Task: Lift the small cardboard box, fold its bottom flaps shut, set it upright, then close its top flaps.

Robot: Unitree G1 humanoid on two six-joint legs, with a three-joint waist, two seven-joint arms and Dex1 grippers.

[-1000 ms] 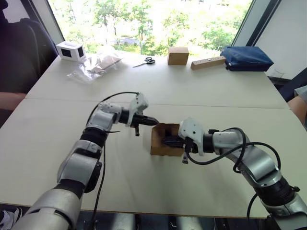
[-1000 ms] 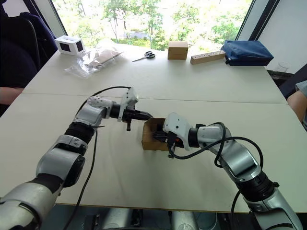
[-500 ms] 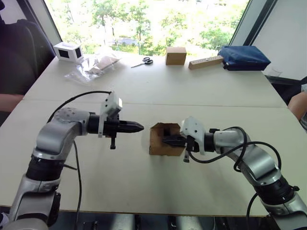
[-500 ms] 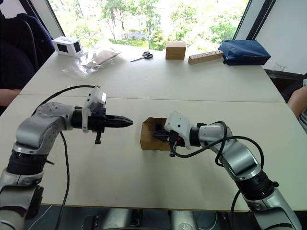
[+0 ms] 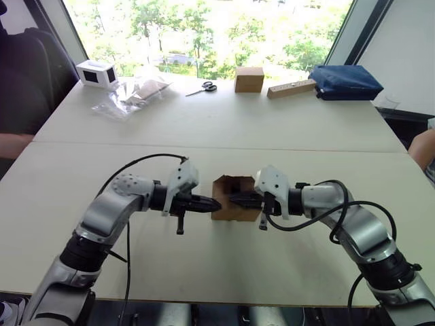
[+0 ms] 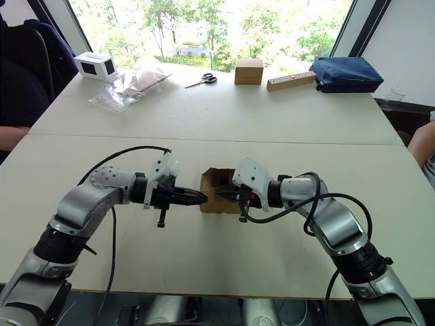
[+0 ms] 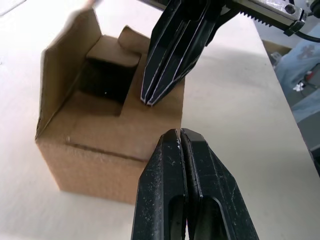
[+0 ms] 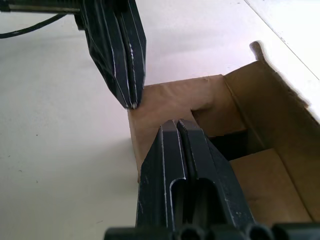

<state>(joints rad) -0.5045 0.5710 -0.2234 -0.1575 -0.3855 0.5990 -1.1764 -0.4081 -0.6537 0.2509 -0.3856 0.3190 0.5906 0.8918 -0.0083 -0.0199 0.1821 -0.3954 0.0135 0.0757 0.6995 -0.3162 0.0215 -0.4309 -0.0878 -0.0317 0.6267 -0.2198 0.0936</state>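
Both closed grippers, left gripper (image 5: 212,203) and right gripper (image 5: 234,200), are pressed tip-first at the small cardboard box (image 5: 228,207) resting mid-tabletop (image 5: 285,136); flap folding is judged underway, next the remaining upright flap (image 7: 62,75) must be tucked.

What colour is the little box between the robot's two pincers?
Plain brown, unprinted: the small cardboard box shows best in the left wrist view.

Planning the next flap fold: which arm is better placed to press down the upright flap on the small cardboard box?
Probably the right gripper: shut, tip already over the small cardboard box. The left gripper, also shut, meets its outer wall.
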